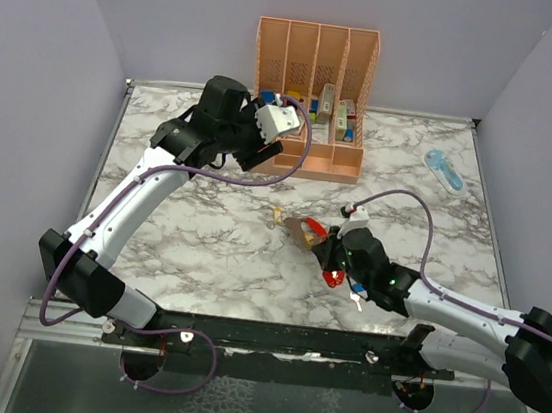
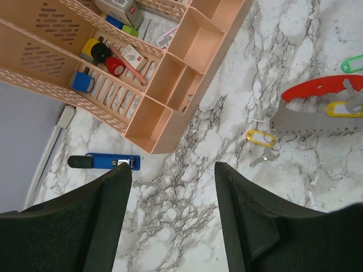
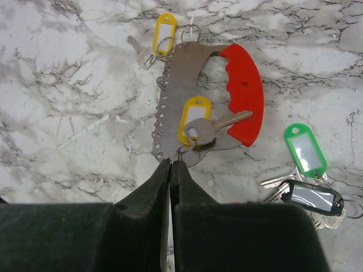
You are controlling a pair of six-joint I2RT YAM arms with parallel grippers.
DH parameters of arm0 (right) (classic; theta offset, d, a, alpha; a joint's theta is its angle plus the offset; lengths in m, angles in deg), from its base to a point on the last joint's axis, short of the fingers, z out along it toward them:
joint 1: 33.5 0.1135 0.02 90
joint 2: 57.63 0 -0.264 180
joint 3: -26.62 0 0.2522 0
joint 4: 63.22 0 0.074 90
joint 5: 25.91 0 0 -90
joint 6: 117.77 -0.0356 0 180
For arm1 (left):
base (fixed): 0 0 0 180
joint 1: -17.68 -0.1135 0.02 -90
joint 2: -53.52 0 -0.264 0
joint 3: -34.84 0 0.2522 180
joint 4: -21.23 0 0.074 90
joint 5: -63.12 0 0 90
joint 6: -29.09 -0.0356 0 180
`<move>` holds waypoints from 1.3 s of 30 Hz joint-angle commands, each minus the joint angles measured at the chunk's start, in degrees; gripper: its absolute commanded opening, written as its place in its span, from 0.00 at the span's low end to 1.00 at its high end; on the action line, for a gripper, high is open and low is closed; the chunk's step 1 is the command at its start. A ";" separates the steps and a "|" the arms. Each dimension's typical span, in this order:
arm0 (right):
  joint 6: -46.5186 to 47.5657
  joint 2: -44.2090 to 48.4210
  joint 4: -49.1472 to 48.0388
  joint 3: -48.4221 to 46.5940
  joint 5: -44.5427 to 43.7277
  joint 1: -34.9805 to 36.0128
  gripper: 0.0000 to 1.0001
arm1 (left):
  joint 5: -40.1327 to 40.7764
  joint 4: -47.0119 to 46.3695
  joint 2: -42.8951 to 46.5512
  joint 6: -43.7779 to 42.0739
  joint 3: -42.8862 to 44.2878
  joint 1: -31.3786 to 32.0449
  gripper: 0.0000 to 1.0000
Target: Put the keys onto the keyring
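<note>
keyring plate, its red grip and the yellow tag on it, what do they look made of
Keyring plate: thin flat grey sheet with a dull sheen and punched edge holes, likely metal. Red grip: matte, moulded finger waves, probably plastic. Yellow tag: glossy coloured frame around a white insert, probably plastic with a paper label.

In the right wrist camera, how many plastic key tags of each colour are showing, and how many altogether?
Yellow tags: 2
Green tags: 1
Dark tags: 1
Total: 4 clearly visible
</note>
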 commanded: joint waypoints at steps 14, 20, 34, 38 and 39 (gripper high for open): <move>-3.68 7.72 8.02 3.11 18.61 0.22 0.02 | -0.94 -3.26 0.26 2.56 -2.08 -0.60 0.62; -3.62 7.80 11.64 3.03 28.10 0.83 0.02 | -1.86 -4.14 -0.68 3.29 -2.20 -0.65 0.62; -2.29 11.95 25.14 -3.79 28.14 3.03 0.97 | -0.26 -6.24 -1.15 4.39 -2.85 -0.93 0.64; -1.95 15.95 27.08 -7.22 17.60 3.01 0.99 | 0.87 -8.16 -1.60 6.25 -2.95 -1.66 0.72; -2.64 16.65 27.50 -8.28 13.92 2.99 0.99 | 1.02 -8.67 -1.63 7.01 -2.82 -2.13 0.75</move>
